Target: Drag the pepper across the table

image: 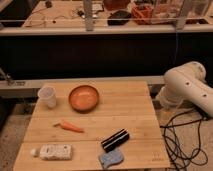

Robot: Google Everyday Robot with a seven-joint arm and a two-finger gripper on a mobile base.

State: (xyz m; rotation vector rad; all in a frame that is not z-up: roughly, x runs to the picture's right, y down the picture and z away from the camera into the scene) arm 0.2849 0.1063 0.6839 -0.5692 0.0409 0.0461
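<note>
The pepper (71, 127) is a slim orange tapered vegetable with a dark green stem end pointing left. It lies on the left half of the light wooden table (132, 112), in front of the orange bowl. The white arm (187, 87) is folded beside the table's right edge, well away from the pepper. My gripper is out of view; only the arm's thick white links show.
A clear plastic cup (47, 96) and a round orange bowl (83, 97) stand at the back left. A white bottle (54, 151) lies at the front left. A black striped block (115, 140) and a blue sponge (111, 158) sit front centre. Black cables (180, 137) lie on the floor at right.
</note>
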